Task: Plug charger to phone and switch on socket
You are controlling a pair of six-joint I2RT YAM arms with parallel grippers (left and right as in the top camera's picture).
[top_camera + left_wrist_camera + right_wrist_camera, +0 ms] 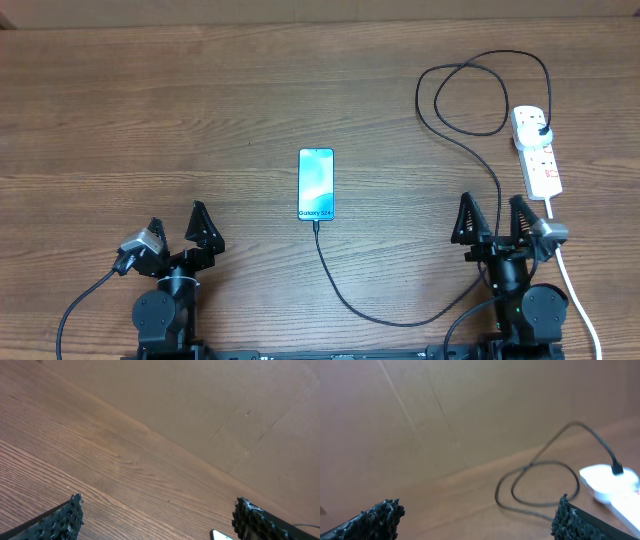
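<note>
The phone [316, 184] lies flat mid-table, blue-teal screen up, "Galaxy S24" text at its near end. The black charger cable [380, 315] meets that near end, runs toward the front, then back in loops [470, 95] to a black plug [541, 131] seated in the white socket strip [537, 150] at the right. My left gripper [180, 226] is open and empty at the front left, well away from the phone. My right gripper [496, 216] is open and empty, just front-left of the socket. The right wrist view shows the loops [540, 482] and socket [610, 482]. A phone corner [220, 535] shows in the left wrist view.
The socket's thick white cord [575, 285] runs toward the front right edge past my right arm. A cardboard wall [420, 415] stands behind the wooden table [150, 120].
</note>
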